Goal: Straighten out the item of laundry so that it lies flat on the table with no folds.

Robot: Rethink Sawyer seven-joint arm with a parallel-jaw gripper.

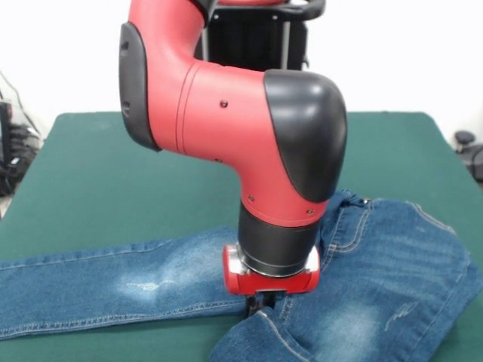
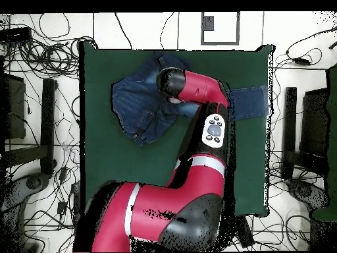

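Observation:
The item of laundry (image 1: 113,283), a pair of blue jeans with faded patches, lies near the front of the green table (image 1: 98,173). One leg runs out flat to the left. The other half (image 1: 385,279) is folded over itself at the right. My gripper (image 1: 262,303) points straight down at the crotch, between the two halves, and looks shut on a raised fold of denim. In the overhead view the jeans (image 2: 138,109) are bunched at the table's upper left, with one leg (image 2: 249,102) showing past the arm. There the arm hides the gripper.
Bare green cloth (image 2: 118,171) spreads between the jeans and the robot's base. Cables (image 2: 39,66) and dark stands (image 2: 13,112) crowd the floor on both sides of the table. A white panel (image 2: 220,28) lies beyond the table's top edge.

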